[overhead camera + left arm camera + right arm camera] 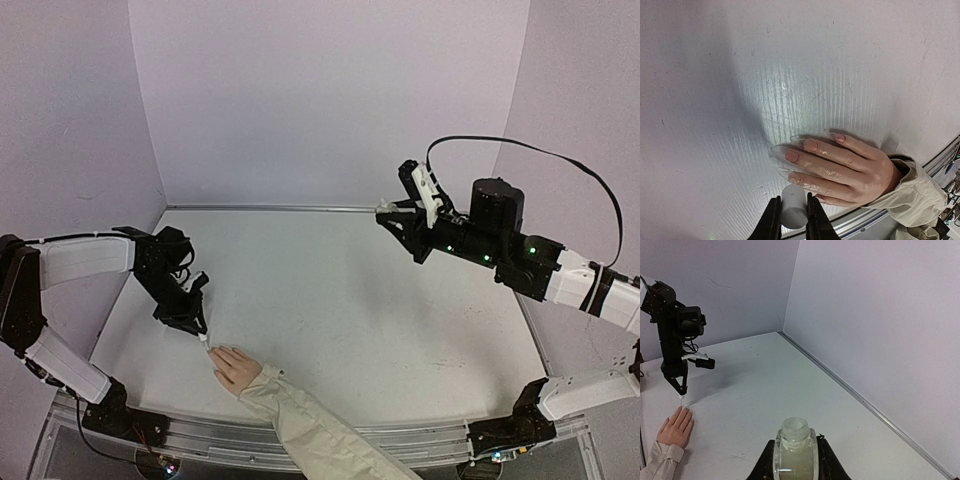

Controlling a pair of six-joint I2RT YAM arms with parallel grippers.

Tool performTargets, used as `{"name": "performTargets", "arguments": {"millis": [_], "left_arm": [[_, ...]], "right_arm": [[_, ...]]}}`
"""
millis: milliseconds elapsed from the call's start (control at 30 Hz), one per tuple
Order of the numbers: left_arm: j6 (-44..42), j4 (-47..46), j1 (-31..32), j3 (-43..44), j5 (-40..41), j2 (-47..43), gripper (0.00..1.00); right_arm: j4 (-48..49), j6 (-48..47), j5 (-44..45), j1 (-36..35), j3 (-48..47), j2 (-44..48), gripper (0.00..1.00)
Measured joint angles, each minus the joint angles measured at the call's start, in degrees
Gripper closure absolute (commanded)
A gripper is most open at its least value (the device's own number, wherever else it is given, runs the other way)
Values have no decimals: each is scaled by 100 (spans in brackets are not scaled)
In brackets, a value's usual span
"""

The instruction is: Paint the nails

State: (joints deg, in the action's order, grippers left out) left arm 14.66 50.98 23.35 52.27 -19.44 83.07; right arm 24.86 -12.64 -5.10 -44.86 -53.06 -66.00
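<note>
The right gripper (795,442) was closed around a small clear bottle (793,427), upright and uncapped, its body cloudy and pale; the fill level could not be told. The left gripper (793,222) pinched a short white cylinder (791,200) just beside the fingertips. The hand (850,170) lay flat, palm down, at the table's (350,290) near-left, its long axis running diagonally from the cream sleeve (912,192), with the nails (802,150) pointing far-left toward the left gripper.

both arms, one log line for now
left hand shut on small white cylinder beside pale pink mannequin nails | right hand shut on open clear glass bottle, aloft
</note>
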Motion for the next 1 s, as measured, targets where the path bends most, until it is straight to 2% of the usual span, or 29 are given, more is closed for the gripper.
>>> {"name": "performTargets", "arguments": {"millis": [1000], "left_arm": [[-120,-160,0,0,160,271,100]], "right_arm": [[-2,2,4,0,0,0,100]]}}
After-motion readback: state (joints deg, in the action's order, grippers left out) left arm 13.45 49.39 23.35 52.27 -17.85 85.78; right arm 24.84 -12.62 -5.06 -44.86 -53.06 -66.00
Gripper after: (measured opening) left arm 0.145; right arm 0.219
